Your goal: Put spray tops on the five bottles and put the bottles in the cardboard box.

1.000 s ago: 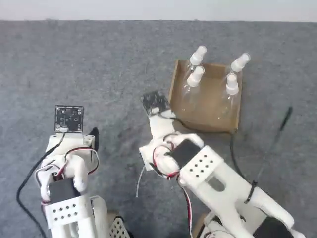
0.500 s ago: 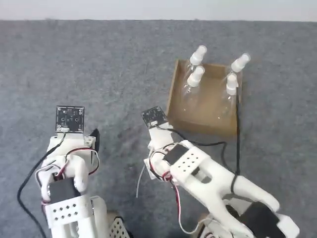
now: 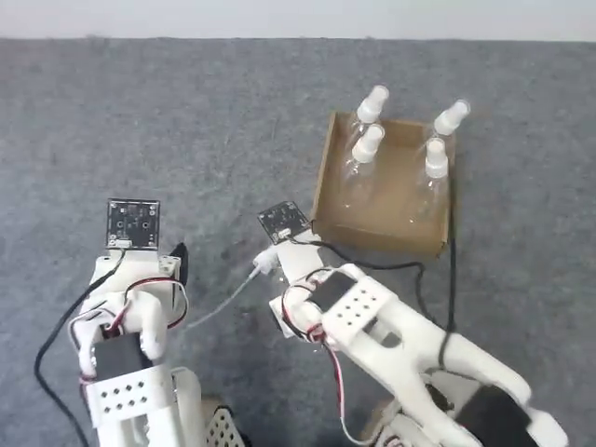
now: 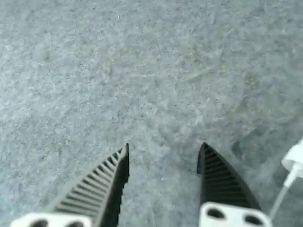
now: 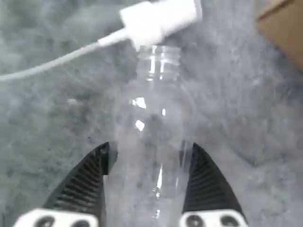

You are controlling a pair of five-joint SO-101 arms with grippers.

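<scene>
A clear uncapped bottle [image 5: 151, 113] sits between the fingers of my right gripper [image 5: 147, 149], which is shut on its body. Just past the bottle's open neck a white spray top [image 5: 161, 19] lies on the carpet, its thin tube trailing off sideways. From above, this spray top [image 3: 264, 260] lies beside the right arm [image 3: 358, 312], its tube running toward the left arm [image 3: 130, 307]. My left gripper [image 4: 163, 151] is open over bare carpet, with the spray top [image 4: 293, 163] off to one side. The cardboard box [image 3: 377, 237] holds several bottles [image 3: 358, 163] with spray tops on.
Grey carpet covers the table. The box stands at the back right, just beyond the right arm's wrist camera [image 3: 282, 221], and a corner of the box [image 5: 284, 28] shows close to the held bottle. Black cables [image 3: 438, 279] hang by the right arm.
The right arm pulled back from the box and a little toward the left. The spray top has come out beside it, its tube now slanting toward the left arm. The left arm kept still.
</scene>
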